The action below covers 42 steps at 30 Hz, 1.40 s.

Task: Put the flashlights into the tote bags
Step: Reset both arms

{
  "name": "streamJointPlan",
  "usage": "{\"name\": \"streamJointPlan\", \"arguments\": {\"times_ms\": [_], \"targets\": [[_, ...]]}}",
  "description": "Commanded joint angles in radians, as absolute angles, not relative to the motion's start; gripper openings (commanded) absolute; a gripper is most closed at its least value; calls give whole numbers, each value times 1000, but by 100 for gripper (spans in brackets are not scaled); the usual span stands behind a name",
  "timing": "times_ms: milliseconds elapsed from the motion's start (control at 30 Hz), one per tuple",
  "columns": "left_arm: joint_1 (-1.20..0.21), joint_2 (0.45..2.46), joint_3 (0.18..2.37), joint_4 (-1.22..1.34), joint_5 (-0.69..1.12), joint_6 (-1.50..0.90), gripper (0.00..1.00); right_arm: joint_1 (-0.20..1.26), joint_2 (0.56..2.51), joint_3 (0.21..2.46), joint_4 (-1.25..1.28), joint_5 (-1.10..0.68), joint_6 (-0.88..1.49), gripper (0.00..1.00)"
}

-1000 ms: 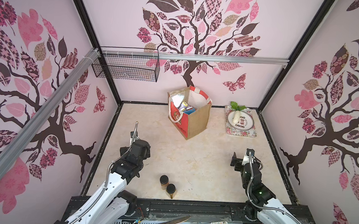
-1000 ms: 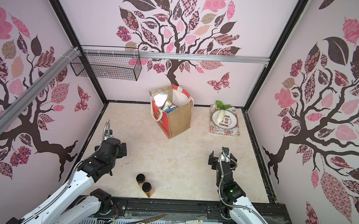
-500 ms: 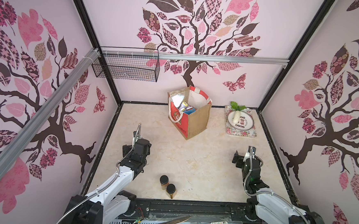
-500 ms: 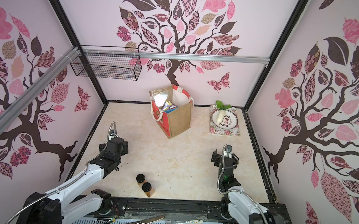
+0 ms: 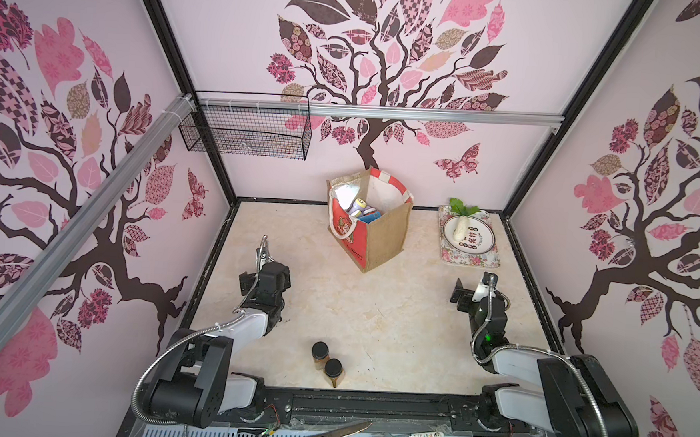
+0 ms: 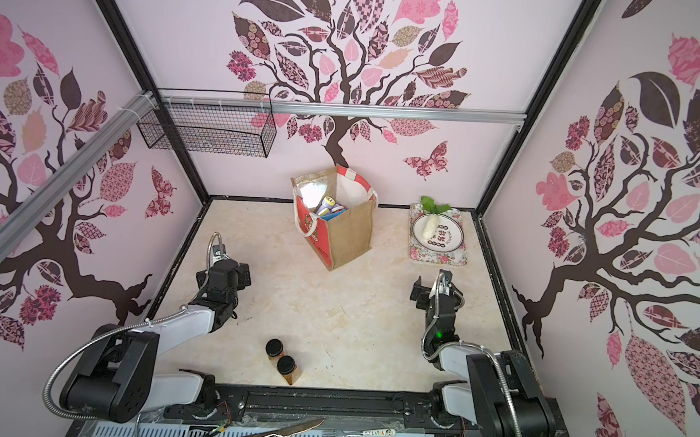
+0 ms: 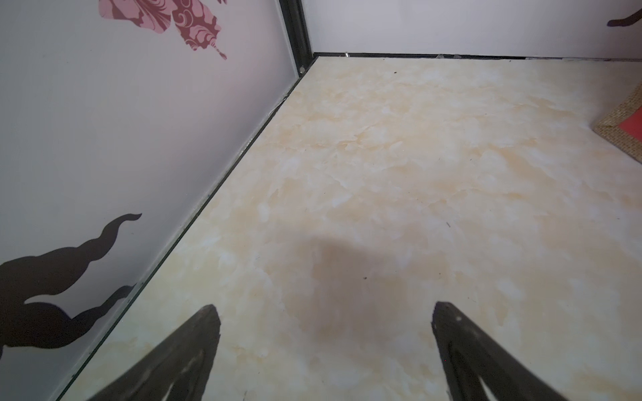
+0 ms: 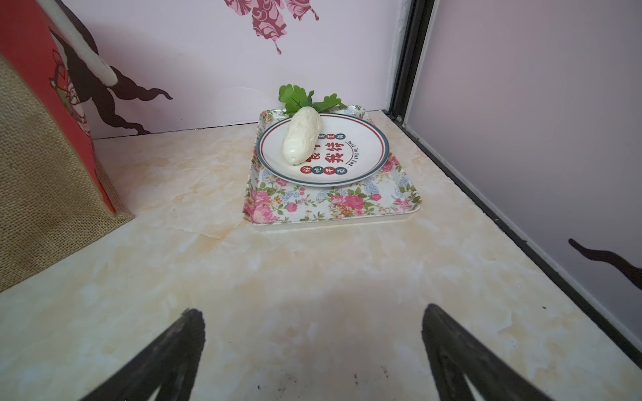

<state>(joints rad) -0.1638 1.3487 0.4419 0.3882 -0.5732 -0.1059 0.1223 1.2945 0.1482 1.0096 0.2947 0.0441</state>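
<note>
The tote bag (image 5: 384, 238) is standing at the rear edge of the surface (image 5: 376, 312), near its middle. Flashlights (image 5: 358, 206) are lying inside it. The left fingers (image 7: 191, 343) and right fingers (image 8: 180, 343) are standing apart, gripping nothing.

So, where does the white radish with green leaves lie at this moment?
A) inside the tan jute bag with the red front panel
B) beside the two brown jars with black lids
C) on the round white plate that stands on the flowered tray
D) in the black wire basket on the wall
C: the white radish with green leaves lies on the round white plate, and that plate stands on the flowered rectangular tray.
</note>
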Motion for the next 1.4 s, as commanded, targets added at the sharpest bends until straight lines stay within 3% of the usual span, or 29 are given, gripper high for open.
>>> {"name": "streamJointPlan", "arguments": {"times_ms": [0,467,833,1367], "targets": [[-154,1385,451,521,-529,-47,98,107,1346,193,1114,248,33,100],[-63,1509,411,809,-363,-26,98,61,1588,242,1291,208,58,100],[2,1587,377,948,-223,-50,98,59,1580,275,1203,234,67,100],[2,1583,364,963,-222,-49,98,59,1554,279,1154,232,71,100]]}}
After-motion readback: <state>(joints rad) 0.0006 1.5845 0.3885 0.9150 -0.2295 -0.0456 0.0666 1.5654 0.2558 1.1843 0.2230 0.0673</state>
